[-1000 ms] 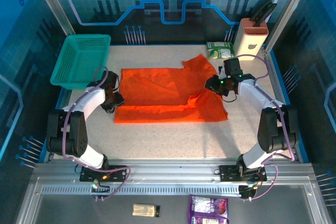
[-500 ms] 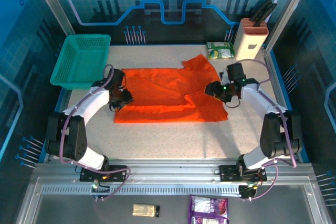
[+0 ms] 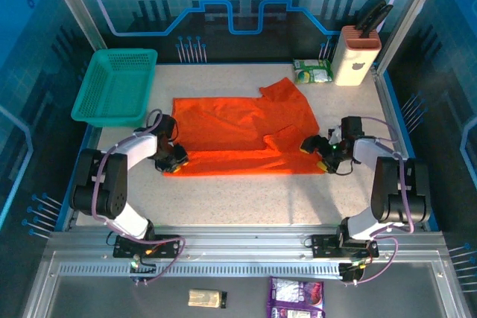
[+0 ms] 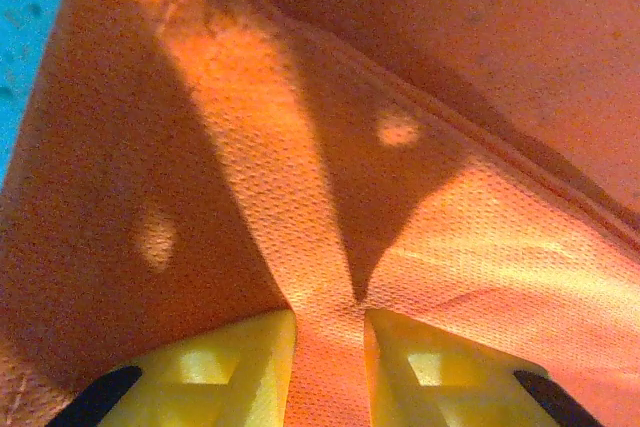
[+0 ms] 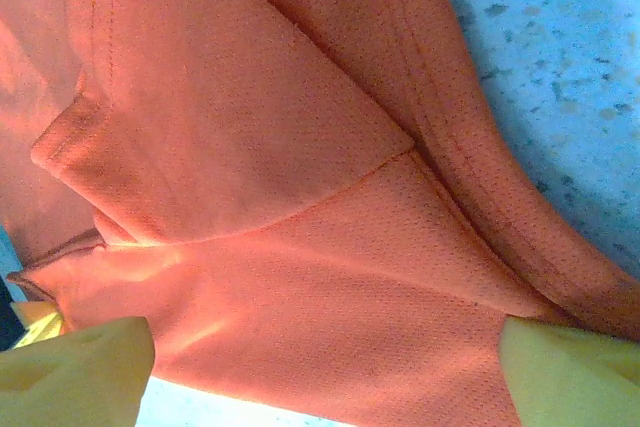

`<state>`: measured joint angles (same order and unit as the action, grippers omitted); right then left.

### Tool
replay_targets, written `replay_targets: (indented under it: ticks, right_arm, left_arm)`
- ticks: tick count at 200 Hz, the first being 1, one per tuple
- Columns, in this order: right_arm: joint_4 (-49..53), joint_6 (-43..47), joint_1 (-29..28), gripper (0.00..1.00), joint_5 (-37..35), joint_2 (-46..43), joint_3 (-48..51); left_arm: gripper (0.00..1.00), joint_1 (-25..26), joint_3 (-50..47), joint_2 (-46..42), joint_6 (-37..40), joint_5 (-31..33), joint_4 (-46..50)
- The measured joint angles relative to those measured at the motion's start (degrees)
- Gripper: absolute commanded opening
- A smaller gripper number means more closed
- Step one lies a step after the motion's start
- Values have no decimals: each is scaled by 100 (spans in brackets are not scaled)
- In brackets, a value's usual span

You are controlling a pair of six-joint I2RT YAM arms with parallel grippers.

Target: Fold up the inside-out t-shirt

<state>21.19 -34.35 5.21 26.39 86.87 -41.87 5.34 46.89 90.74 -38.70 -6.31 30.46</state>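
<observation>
Standing near the t-shirt (image 3: pixel 238 135) are basket (image 3: pixel 115 83), packet (image 3: pixel 313 71) and knife block (image 3: pixel 356 56)

The white-and-black left arm (image 3: pixel 128 148) is bent low, its forearm reaching inward. Its yellow-fingered left gripper (image 3: pixel 173 161) has both fingers (image 4: pixel 240 367) pinched close on a fold of the bright orange-red t-shirt (image 4: pixel 330 197). The matching right arm (image 3: pixel 369 150) is bent sharply at the elbow, forearm pointing inward; the right gripper (image 3: pixel 323 156) gapes wide, its fingertips (image 5: pixel 75 362) spread far apart just above the cloth
</observation>
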Motion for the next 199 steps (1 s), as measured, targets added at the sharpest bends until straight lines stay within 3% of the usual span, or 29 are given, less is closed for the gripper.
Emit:
replay_targets:
  ticks: [44, 83, 133, 199]
  right_arm:
    - [476, -232, -92, 84, -420, -549, 125]
    - [629, -365, -1045, 77, -468, -601, -608]
    - [59, -446, -2269, 67, 81, 852, -1941]
    - [-601, -789, -2540, 65, 452, 2321, -2472]
  left_arm:
    - [29, -33, -291, -310, -39, -214, -101]
    - [30, -33, -260, -492, -35, -387, -31]
    - [30, -33, -63, -621, -20, -535, 26]
    - [30, -35, -66, -627, 22, -557, 70]
